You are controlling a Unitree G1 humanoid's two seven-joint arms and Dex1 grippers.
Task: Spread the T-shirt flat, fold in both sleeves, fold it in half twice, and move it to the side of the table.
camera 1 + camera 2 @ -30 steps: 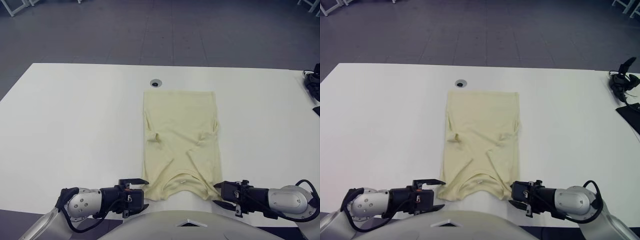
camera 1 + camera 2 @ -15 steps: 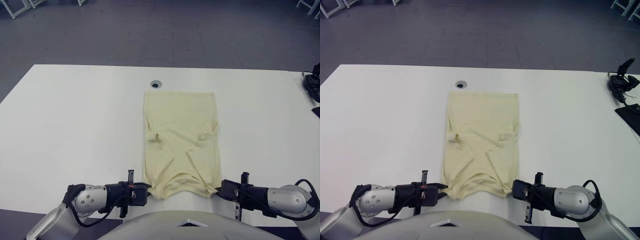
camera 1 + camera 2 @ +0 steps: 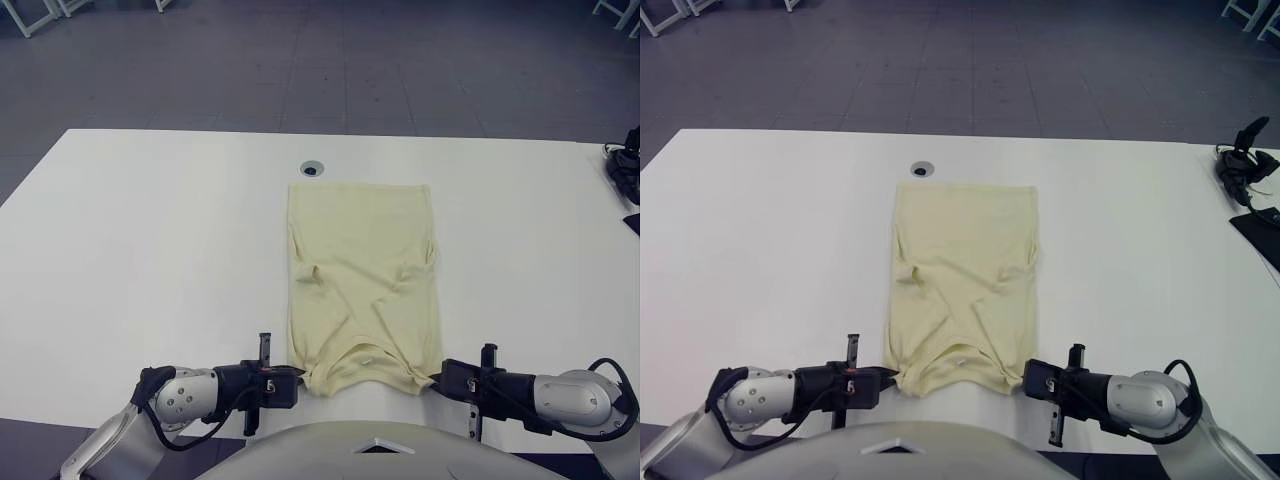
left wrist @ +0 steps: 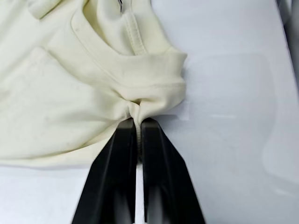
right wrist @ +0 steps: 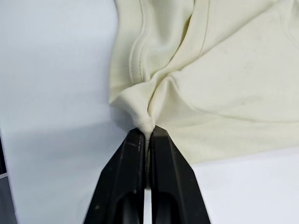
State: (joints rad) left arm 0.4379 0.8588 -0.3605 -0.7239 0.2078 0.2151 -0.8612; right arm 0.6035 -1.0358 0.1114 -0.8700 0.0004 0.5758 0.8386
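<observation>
A: Where do we stand with the T-shirt [image 3: 362, 285]?

B: It lies in the middle of the worktop [image 3: 150, 250] as a narrow strip, collar end toward us. We judge that both sleeves are folded in, with some wrinkles.

A: And our grip?

B: Our left end effector [image 4: 138, 122] is closed tight on the near left corner, with fabric pinched between its fingers. Our right end effector [image 5: 146, 130] pinches the near right corner the same way.

A: What is left?

B: Both halving folds, then moving it to the side.
</observation>
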